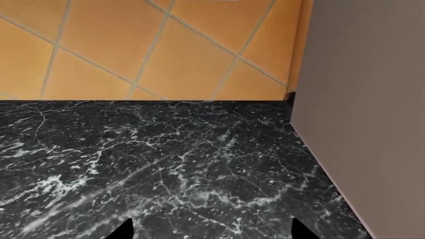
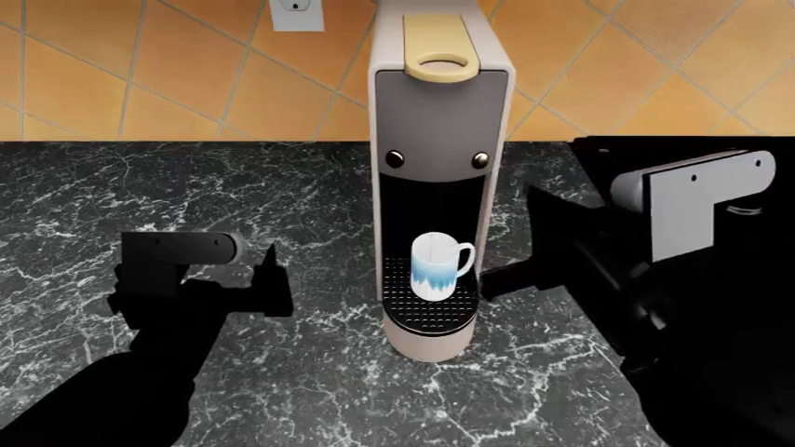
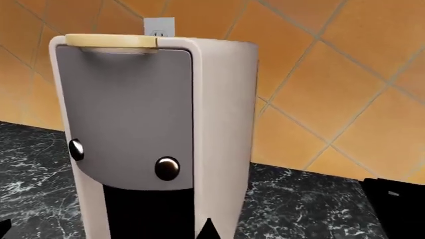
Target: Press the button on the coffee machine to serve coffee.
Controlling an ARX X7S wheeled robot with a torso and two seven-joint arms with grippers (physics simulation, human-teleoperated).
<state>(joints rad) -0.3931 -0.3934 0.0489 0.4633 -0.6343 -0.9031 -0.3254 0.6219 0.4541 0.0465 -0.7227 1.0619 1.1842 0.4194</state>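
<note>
Head view: the left arm reaches forward low over the black marbled tabletop, and its left pincer hangs to the left of the coffee machine, apart from it. Its dark fingers read as one mass here, so their spread cannot be told from this angle. The right arm comes in from the right, a grey-cream block on its wrist, and the right pincer points at the machine's lower right side, just beside the drip grille. Whether it touches cannot be told. The machine stands upright at the middle of the tabletop against an orange tiled wall, with its beige looped lever on top, two round buttons on the grey front, and a white-and-blue mug on the grille inside the dark bay. A white outlet sits on the wall.

Left wrist view: two dark fingertips show well apart (open, nothing between them), over bare marble, with the machine's plain grey side close by.

Right wrist view: the machine takes up the left and middle of the picture and the nearer button is plain. Only slivers of fingertips show, set wide, holding nothing
</note>
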